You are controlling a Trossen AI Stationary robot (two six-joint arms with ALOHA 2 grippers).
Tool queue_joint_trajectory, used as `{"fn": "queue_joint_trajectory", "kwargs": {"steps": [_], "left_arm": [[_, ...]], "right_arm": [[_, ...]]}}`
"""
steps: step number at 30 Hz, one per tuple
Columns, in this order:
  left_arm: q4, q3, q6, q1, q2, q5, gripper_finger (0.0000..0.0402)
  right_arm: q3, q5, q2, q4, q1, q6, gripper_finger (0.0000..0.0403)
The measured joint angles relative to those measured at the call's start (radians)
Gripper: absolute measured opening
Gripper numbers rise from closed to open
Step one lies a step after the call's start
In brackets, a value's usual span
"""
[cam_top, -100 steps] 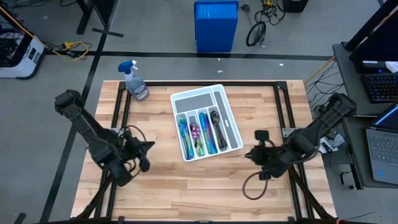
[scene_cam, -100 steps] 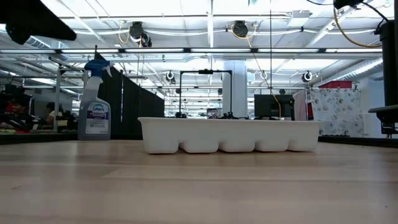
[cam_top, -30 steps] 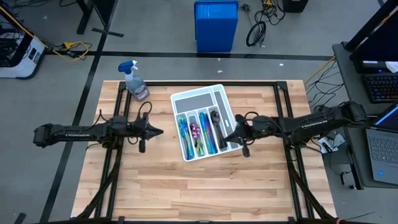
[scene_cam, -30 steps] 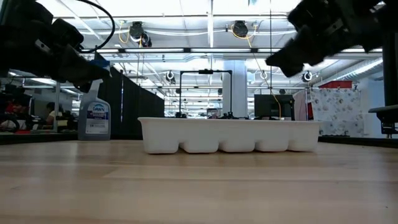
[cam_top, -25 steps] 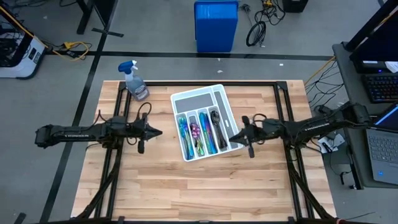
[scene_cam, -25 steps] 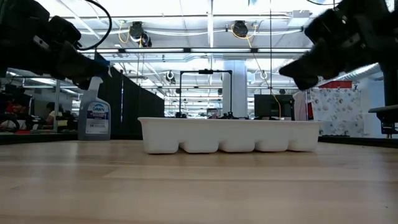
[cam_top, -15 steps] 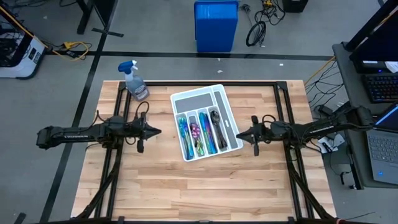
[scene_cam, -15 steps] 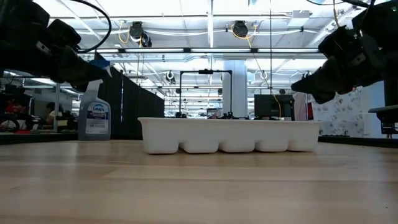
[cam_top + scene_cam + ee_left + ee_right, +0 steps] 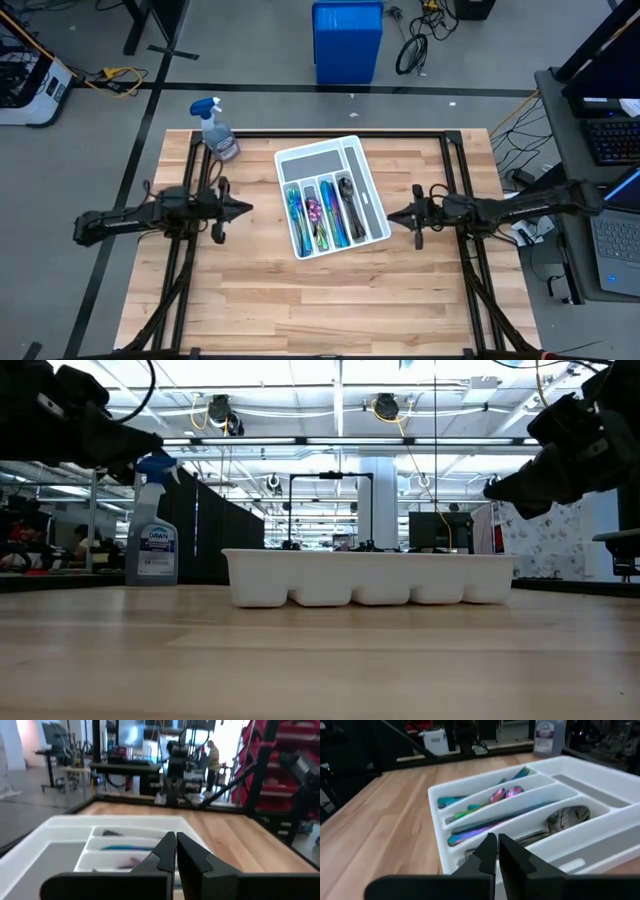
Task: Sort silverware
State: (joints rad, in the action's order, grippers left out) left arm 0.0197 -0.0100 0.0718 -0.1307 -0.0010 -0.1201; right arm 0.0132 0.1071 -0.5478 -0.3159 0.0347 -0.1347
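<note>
Pulling back from the white tray (image 9: 372, 205) since a moment ago, your right gripper (image 9: 390, 215) and left gripper (image 9: 246, 209) are both hovering pinched shut and empty, arms stretching level outward, while the silverware (image 9: 322, 213) is lying sorted in the tray's slots.

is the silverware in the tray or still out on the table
In the tray. The silverware lies in the narrow compartments of the white tray; the high view shows none loose on the wooden table.
</note>
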Motion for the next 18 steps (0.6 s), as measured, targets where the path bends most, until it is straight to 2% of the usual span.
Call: {"fn": "queue_joint_trajectory", "kwargs": {"steps": [3,9,18], "left_arm": [[-0.084,-0.026,0.000,0.000,0.003,-0.004,0.0000],[-0.089,-0.030,0.000,0.000,0.001,-0.016,0.0000],[-0.089,-0.030,0.000,0.000,0.001,-0.019,0.0000]], "right_arm": [[0.000,0.007,0.100,0.063,0.001,0.012,0.0000],[0.000,0.048,0.242,0.141,0.027,0.040,0.0000],[0.000,0.245,0.330,0.251,0.180,0.018,0.0000]]}}
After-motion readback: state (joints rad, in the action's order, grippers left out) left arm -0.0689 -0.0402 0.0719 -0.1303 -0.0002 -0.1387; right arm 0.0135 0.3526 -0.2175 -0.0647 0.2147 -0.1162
